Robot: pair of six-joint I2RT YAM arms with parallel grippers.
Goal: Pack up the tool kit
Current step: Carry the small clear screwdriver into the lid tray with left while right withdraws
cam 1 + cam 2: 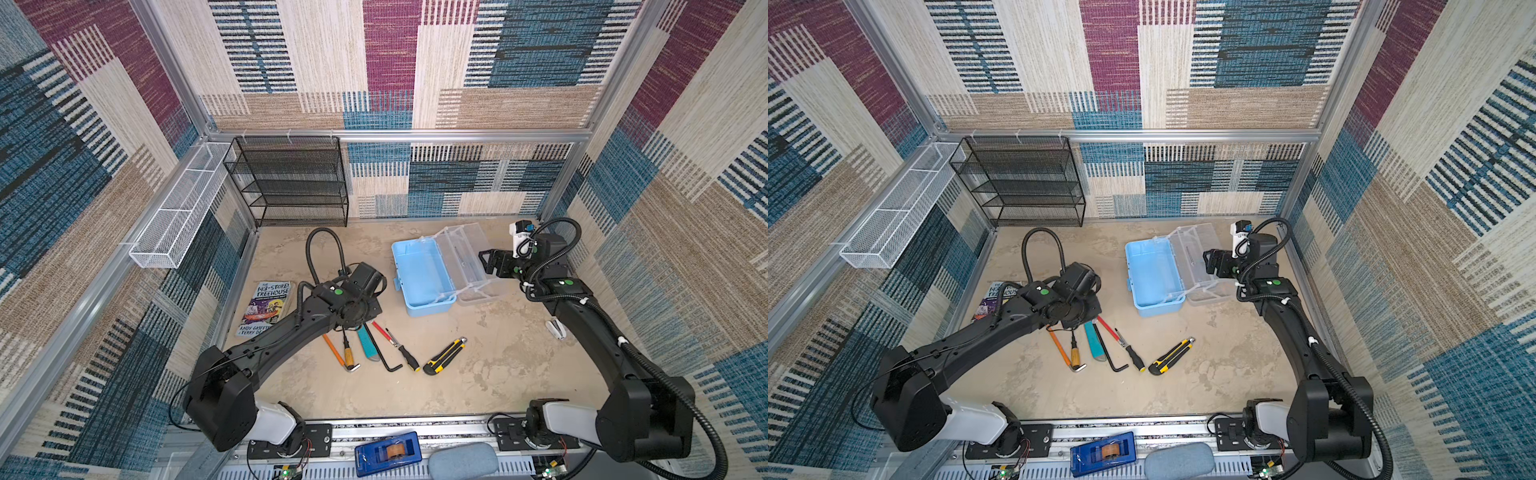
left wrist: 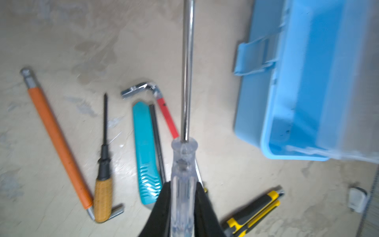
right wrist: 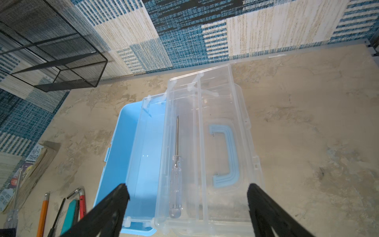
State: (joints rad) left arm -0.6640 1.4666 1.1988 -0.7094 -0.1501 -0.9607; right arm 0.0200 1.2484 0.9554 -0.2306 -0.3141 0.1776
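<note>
A clear-handled, steel-shafted screwdriver [image 2: 185, 86] is clamped in the left gripper [image 2: 183, 186]. The right gripper [image 3: 187, 189] is spread wide, with the open pale blue plastic case [image 3: 123, 147] below it.

Counting now, four screwdrivers: clear screwdriver [image 2: 183, 162], second clear screwdriver [image 3: 175, 184], wooden-handled screwdriver [image 2: 102, 195], black-handled screwdriver [image 1: 409, 358]. Hex keys, three: orange key [image 2: 58, 143], red key [image 2: 168, 120], black key [image 1: 380, 352]. Two knives: teal knife [image 2: 146, 153], yellow knife [image 1: 444, 356]. One case [image 1: 419, 274], one book [image 1: 266, 307], one tape dispenser [image 1: 386, 453], one black rack [image 1: 291, 183], one white basket [image 1: 174, 216], one grey pad [image 1: 463, 459], one small white thing [image 1: 556, 329] I can't make out. Two arms: left arm [image 1: 270, 340], right arm [image 1: 582, 322].
</note>
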